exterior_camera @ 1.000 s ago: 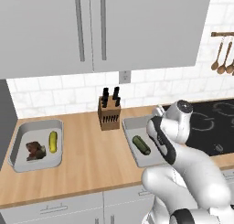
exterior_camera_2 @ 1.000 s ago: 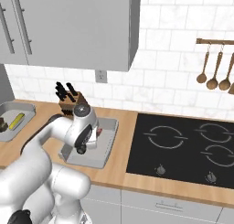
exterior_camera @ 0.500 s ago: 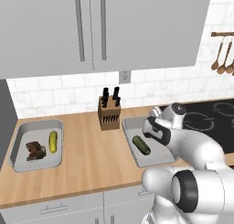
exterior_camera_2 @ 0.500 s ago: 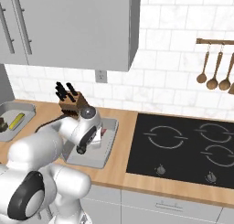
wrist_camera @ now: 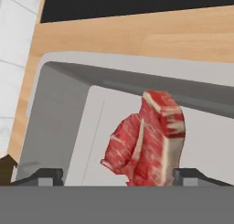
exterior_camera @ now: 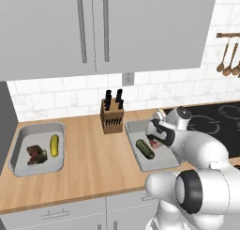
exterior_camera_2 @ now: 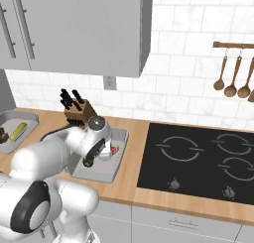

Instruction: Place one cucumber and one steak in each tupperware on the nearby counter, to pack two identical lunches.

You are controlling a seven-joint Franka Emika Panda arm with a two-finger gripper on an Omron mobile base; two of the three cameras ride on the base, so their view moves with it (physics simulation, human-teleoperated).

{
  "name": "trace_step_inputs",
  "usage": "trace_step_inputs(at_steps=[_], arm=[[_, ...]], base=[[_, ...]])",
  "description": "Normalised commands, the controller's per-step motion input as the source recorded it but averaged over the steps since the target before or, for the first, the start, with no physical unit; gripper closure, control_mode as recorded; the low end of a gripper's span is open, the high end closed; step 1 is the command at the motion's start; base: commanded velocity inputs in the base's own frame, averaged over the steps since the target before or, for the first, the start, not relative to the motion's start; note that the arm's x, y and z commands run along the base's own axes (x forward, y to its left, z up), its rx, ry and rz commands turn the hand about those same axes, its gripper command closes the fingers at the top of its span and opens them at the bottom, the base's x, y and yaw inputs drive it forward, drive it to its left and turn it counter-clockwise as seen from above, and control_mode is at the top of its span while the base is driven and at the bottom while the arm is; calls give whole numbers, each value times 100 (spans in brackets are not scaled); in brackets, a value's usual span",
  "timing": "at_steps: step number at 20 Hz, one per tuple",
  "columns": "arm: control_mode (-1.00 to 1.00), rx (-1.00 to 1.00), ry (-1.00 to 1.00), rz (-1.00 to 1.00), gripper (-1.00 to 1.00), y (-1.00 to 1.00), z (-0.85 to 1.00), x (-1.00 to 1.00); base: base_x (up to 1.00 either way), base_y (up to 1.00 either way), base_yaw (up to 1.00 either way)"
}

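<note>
The steak (wrist_camera: 145, 141), the bright red one, stands tilted on edge just ahead of the end effector (wrist_camera: 117, 175), between its two fingertips and inside the near tub (wrist_camera: 59, 109). From where I stand the worry is that it may topple against a finger (wrist_camera: 45, 175) and get dragged out when the arm lifts, or catch the dark green cucumber (exterior_camera: 145, 149) lying just beside it in the same tub. The end effector is spread wide, and I judge it grips nothing (the meat looks loose). The other tub (exterior_camera: 18, 140), far off to its side on the countertop (exterior_camera: 93, 158), holds the yellow-green cucumber (exterior_camera: 55, 145) and the dark steak (exterior_camera: 35, 154).
</note>
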Motion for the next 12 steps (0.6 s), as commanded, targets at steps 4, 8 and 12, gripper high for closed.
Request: trace_step_inputs(at_steps=[4,8,12], arm=[[-100,0,0,0,-100,0,98,-73],[-100,0,1,0,-100,0,82,-95],[-100,0,0,0,-100,0,49,-87]], base=[[0,0,0],[0,0,0],[0,0,0]])
